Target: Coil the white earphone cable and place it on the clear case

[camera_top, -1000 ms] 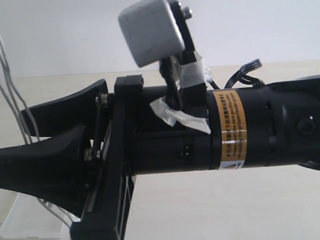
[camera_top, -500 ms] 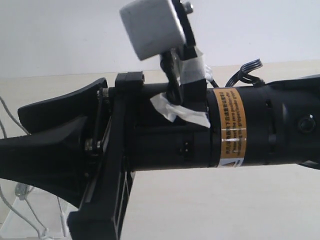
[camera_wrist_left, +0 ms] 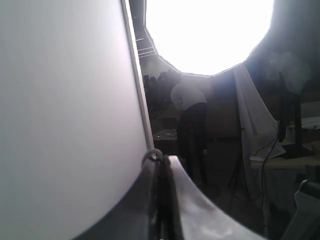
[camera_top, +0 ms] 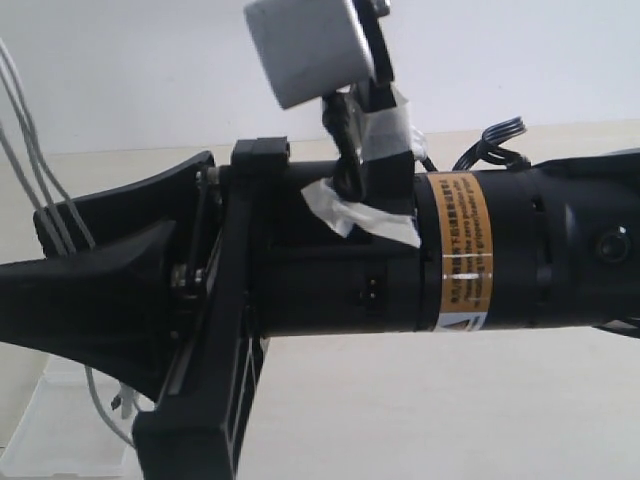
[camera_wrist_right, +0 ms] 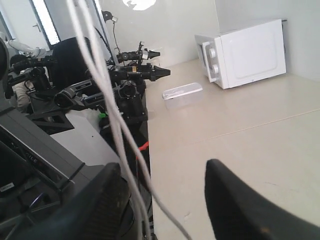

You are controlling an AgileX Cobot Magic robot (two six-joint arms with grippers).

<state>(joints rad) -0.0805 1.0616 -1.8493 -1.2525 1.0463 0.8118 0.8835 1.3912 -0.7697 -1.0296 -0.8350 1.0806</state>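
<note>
Arm (camera_top: 400, 260), black, on the right side, fills most of the ext. view from the right edge to past centre. It carries an orange label (camera_top: 455, 250) right of centre, white tape (camera_top: 360, 215) near centre and a white wrist cam (camera_top: 305, 50) at top centre. Table (camera_top: 450, 420), pale, shows below and behind it.

Right gripper (camera_top: 30, 255) points to the left edge of the frame w/ fingers spread. In the right wrist view (camera_wrist_right: 162, 167) there is a clear gap btwn the two black fingers. Strands of the white earphone cable (camera_wrist_right: 107, 95) run through that gap, closer to one finger, w/o being pinched.

In the ext. view the clear case (camera_top: 50, 440) lies flat at lower left, partly hidden by the gripper. Cable strands (camera_top: 28, 120) rise steeply along the left edge from upper left, pass between the fingers, and one grey-white strand reappears over the case at lower left. Can't tell if it touches the case.

Left gripper (camera_wrist_left: 160, 165) has its fingers pressed together. A thin loop sits at the tips, but can't tell what it is. A big white surface (camera_wrist_left: 65, 115) stands just beside it.

Also in the right wrist view: white microwave (camera_wrist_right: 245, 52) at the back of the table, w/ a small clear tub (camera_wrist_right: 182, 95) near it.
</note>
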